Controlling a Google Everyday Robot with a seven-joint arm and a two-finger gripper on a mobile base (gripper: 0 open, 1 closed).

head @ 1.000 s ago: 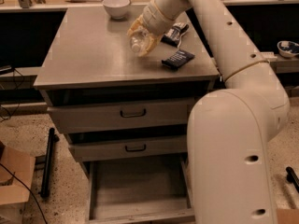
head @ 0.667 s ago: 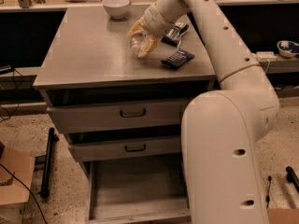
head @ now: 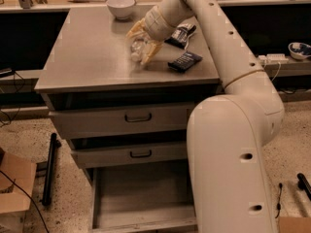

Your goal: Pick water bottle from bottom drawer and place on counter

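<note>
My gripper (head: 142, 46) hangs over the middle of the counter (head: 92, 52), its yellowish fingers (head: 151, 50) open around the water bottle (head: 136, 48), a small clear bottle that stands on or just above the grey top. The bottle's cap is hidden by the fingers. The bottom drawer (head: 141, 198) is pulled out below, its flat grey floor bare. My white arm crosses the right side of the view.
A white bowl (head: 120, 6) stands at the counter's back. Two dark snack packets (head: 184, 61) (head: 181, 34) lie right of the gripper. Two upper drawers with black handles (head: 138, 117) are partly open. A cardboard box (head: 14, 188) and a black bar (head: 48, 169) lie on the floor at left.
My arm has shifted slightly, and the gripper has sunk a little toward the counter top.
</note>
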